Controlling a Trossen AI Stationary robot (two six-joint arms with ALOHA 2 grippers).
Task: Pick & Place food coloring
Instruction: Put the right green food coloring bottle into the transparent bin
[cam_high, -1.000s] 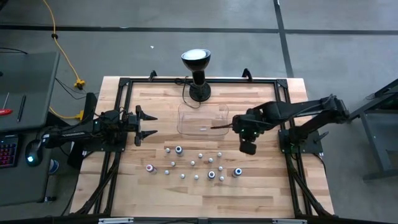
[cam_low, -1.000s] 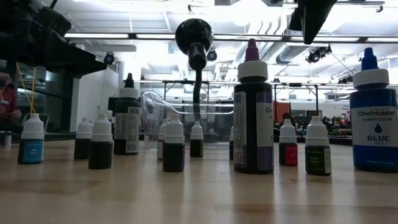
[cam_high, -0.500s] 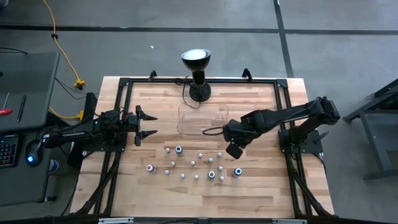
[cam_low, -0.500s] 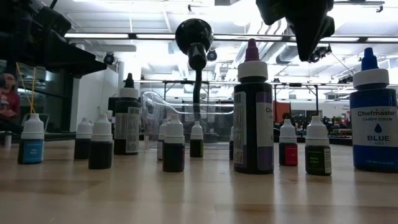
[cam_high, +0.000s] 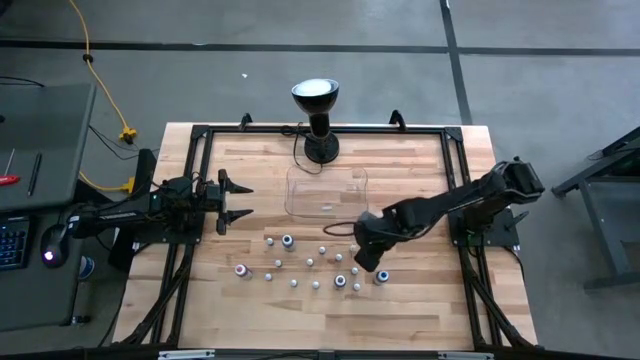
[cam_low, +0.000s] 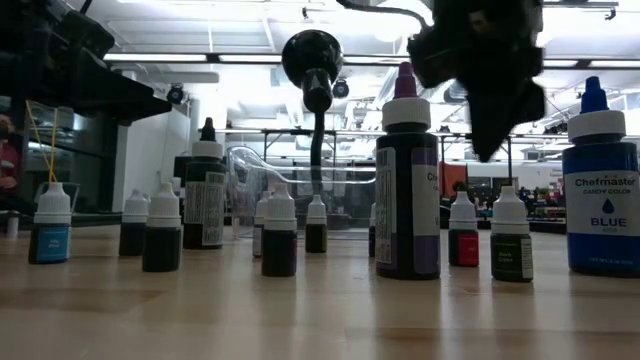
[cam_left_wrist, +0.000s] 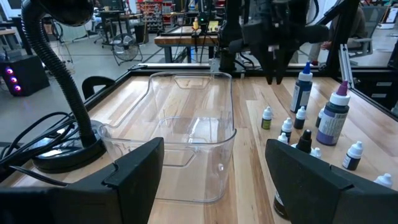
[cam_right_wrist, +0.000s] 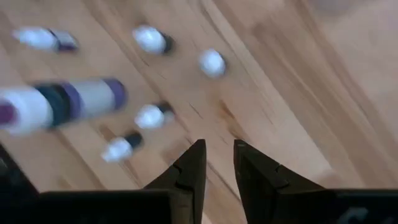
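Note:
Several small food coloring bottles (cam_high: 318, 262) stand upright on their bases in a loose cluster on the near half of the table. Most have white caps, and a taller purple-capped one (cam_low: 407, 190) and a blue one (cam_low: 600, 190) stand among them. My right gripper (cam_high: 366, 262) hangs over the right part of the cluster, pointing down (cam_low: 490, 150) with its fingers a narrow gap apart (cam_right_wrist: 217, 149) above bare wood beside small bottles (cam_right_wrist: 152, 115); it touches nothing. My left gripper (cam_high: 235, 200) waits open at the table's left side, facing the clear tray (cam_left_wrist: 186, 137).
A clear plastic tray (cam_high: 326, 192) sits on the far middle of the table, with a black gooseneck lamp (cam_high: 318, 115) behind it and its cord beside the tray. A black frame (cam_high: 200, 135) runs along the table's edges. Bare wood lies near the front edge (cam_high: 320, 320).
My right gripper has swung from beside the tray's right end toward the near edge and the left, and has dropped low over the bottle cluster. The bottles and the left arm have stayed where they were.

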